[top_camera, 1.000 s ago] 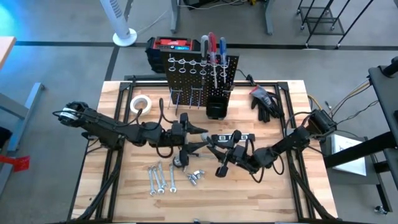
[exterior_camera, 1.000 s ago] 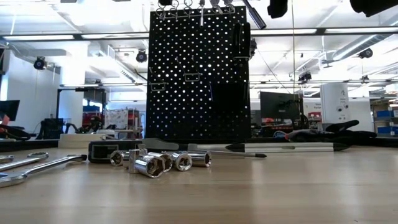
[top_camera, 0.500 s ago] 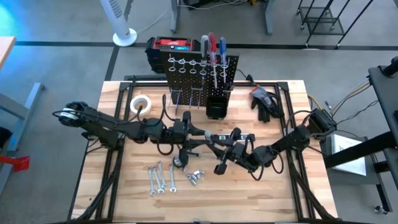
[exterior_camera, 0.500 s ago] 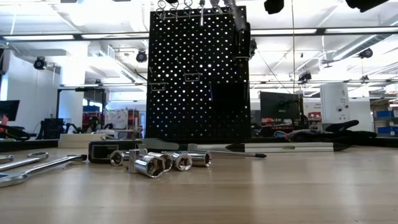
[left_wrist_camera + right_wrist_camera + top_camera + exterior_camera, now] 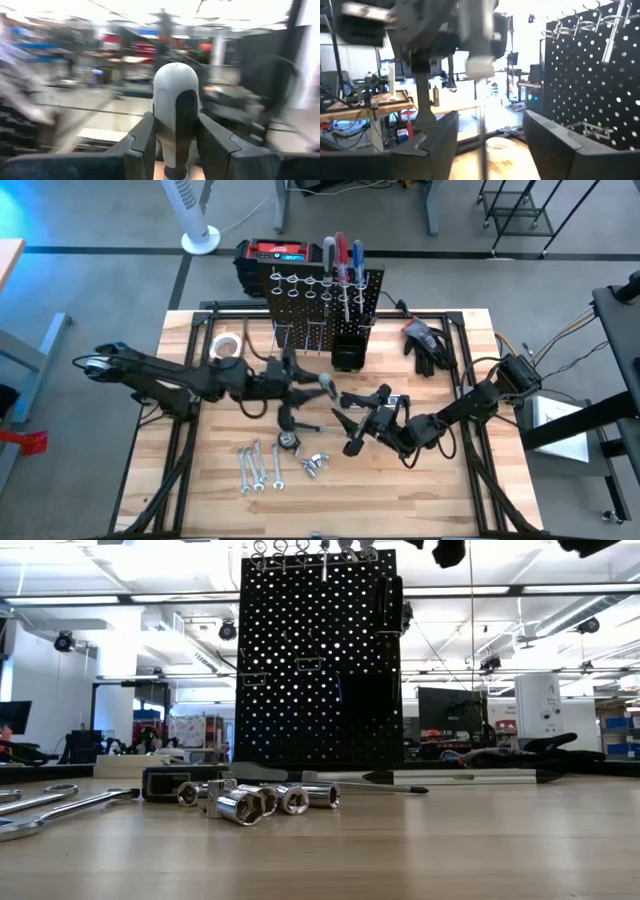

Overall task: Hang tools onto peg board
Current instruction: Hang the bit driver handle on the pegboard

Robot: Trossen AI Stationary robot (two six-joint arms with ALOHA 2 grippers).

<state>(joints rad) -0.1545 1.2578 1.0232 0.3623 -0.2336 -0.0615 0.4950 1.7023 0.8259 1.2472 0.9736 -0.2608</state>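
Note:
My left gripper (image 5: 316,385) (image 5: 175,145) hovers above the table's middle, in front of the black peg board (image 5: 325,300) (image 5: 320,660), and is shut on a screwdriver with a grey and black handle (image 5: 175,100). My right gripper (image 5: 350,423) (image 5: 487,145) is open just right of it. In the right wrist view the screwdriver's thin shaft (image 5: 481,135) shows between the right fingers, apart from both. Red, blue and grey screwdrivers (image 5: 342,258) hang on the board. Silver wrenches (image 5: 258,467) and sockets (image 5: 260,800) lie flat on the table. My left gripper pinches the screwdriver's handle between its two fingers, at the handle's lower half (image 5: 175,150). The fingers come in about level from the table's left and lie across the handle. The screwdriver stands roughly upright, rounded butt end (image 5: 175,75) up, lifted clear of the table.
A white tape roll (image 5: 227,345) lies at the far left and black gloves (image 5: 425,340) at the far right. A black bin (image 5: 347,355) sits at the board's foot, a black-and-red case (image 5: 270,252) behind it. A black and silver tool lies under the right arm.
My right gripper has opened and let go of the screwdriver. My left gripper has risen a little and drawn slightly toward the peg board with the screwdriver, which stays upright and clear of the table.

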